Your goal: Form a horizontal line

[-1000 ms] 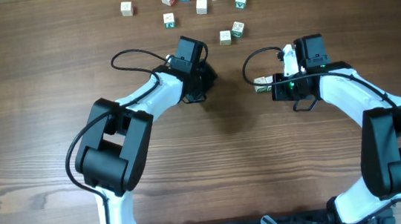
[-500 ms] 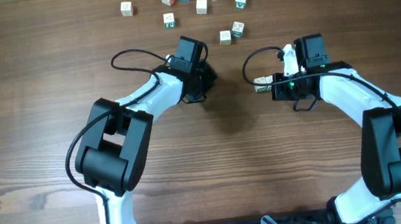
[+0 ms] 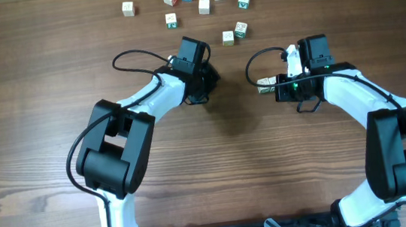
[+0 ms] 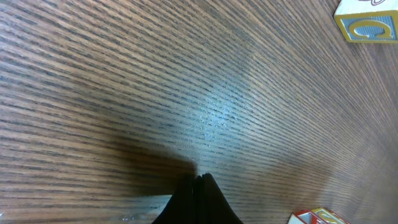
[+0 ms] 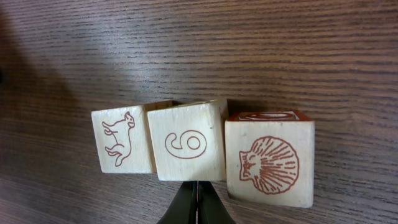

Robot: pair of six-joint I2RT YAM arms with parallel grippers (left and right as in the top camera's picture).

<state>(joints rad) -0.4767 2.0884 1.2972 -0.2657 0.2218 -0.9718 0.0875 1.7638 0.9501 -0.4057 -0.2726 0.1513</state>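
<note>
The horizontal line is a row of three pale wooden cubes touching side to side in the right wrist view: a horse cube, a "6" cube and a shell cube with a red top. It shows as a small pale strip in the overhead view. My right gripper is shut and empty, its tips right at the near face of the "6" cube; overhead it sits just right of the row. My left gripper is shut and empty, low over bare wood.
Several loose letter cubes lie scattered along the far edge, such as one at the far left, a cluster and a pair. The left wrist view catches a teal-marked cube and a red-edged cube. Cables loop beside both wrists.
</note>
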